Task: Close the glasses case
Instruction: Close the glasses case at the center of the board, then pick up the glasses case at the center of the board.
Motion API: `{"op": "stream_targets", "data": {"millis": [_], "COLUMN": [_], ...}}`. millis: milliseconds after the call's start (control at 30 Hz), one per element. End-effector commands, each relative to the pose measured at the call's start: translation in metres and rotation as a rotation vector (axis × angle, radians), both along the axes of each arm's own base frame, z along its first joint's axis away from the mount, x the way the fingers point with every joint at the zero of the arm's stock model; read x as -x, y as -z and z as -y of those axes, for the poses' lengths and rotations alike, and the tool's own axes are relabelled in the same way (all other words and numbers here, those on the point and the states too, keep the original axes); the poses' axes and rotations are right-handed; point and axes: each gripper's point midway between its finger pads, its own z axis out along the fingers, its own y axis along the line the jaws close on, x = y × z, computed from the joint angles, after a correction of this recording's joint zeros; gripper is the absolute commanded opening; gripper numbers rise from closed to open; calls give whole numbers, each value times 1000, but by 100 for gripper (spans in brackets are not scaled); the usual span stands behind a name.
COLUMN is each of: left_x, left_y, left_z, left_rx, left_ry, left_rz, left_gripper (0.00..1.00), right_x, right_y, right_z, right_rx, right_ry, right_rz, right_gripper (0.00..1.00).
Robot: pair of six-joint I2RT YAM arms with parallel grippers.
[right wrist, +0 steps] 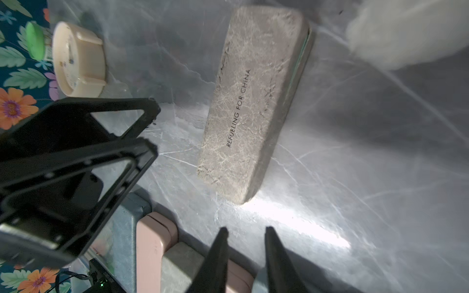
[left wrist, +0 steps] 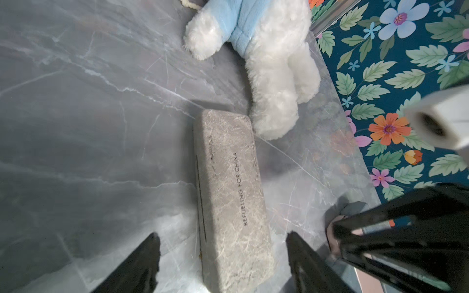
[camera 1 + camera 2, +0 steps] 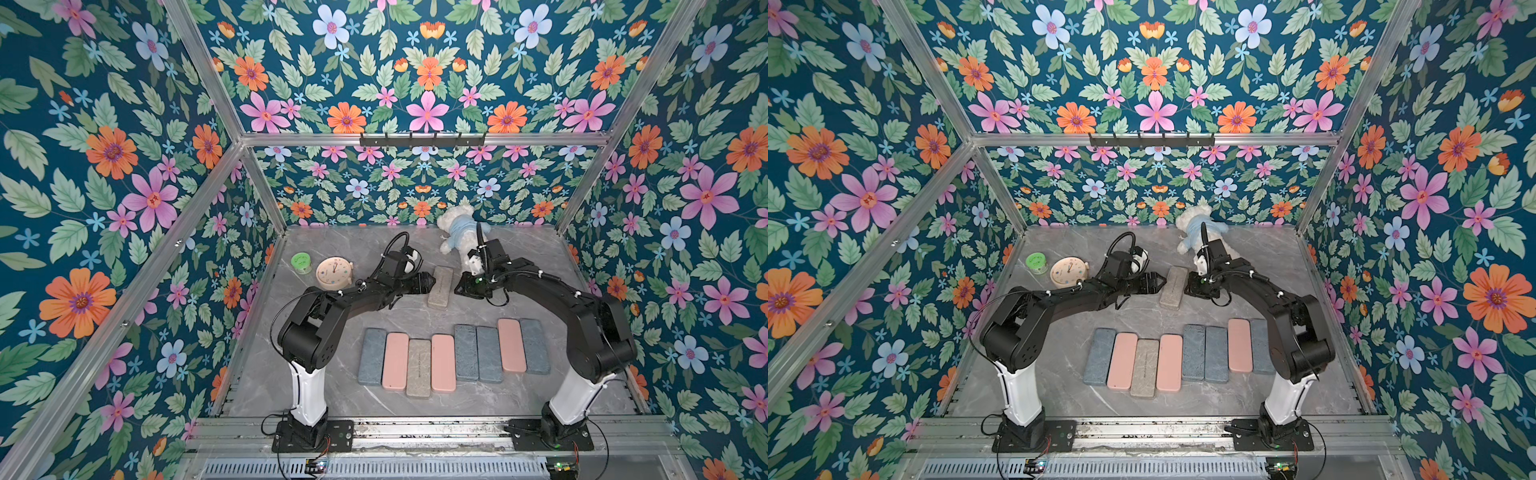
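The glasses case [image 3: 440, 287] [image 3: 1173, 287] is a grey-beige stone-patterned box lying flat mid-table, lid down, with only a thin seam showing along its long side [image 2: 229, 197] [image 1: 251, 101]. My left gripper [image 3: 432, 282] [image 3: 1162, 283] sits at the case's left side. In its wrist view it is open [image 2: 223, 236], with the fingers wide on either side of the case's near end and touching nothing. My right gripper [image 3: 459, 287] [image 3: 1187, 286] hovers just right of the case. It is open by a narrow gap [image 1: 246, 229] with nothing between its fingers, clear of the case.
A row of several closed cases [image 3: 453, 357] in blue, pink and grey lies along the front. A white plush toy in a blue shirt [image 3: 457, 228] lies just behind the case. A round beige clock [image 3: 333, 272] and a green-lidded jar [image 3: 301, 262] stand at the back left.
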Motion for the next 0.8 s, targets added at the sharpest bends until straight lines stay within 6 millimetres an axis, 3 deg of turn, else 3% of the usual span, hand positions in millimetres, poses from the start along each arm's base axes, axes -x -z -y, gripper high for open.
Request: {"op": "stream_targets", "data": {"millis": [0,67,200,500,767], "left_x": [0,-2,-10,-29,-31], "left_y": [2,2,8,38,52], "left_z": [6,13,27,35,56], "left_rx": [-71,-142,-273,-532,-591], "left_ry": [40,60,77,80,115], "left_rz": [1,17,33,11,37], "left_gripper": [87,89,92,94,95], "right_x": [9,17,33,74,91], "right_y": [-27,-45,-74,-106,-104], "right_z": [15,19,26,46,46], "right_rx": [-13,-29,-48,-54,-65], "right_ry": [30,42,60,85,55], "right_rz": [64,117,204,306,291], "right_gripper": [57,74,91,100,100]}}
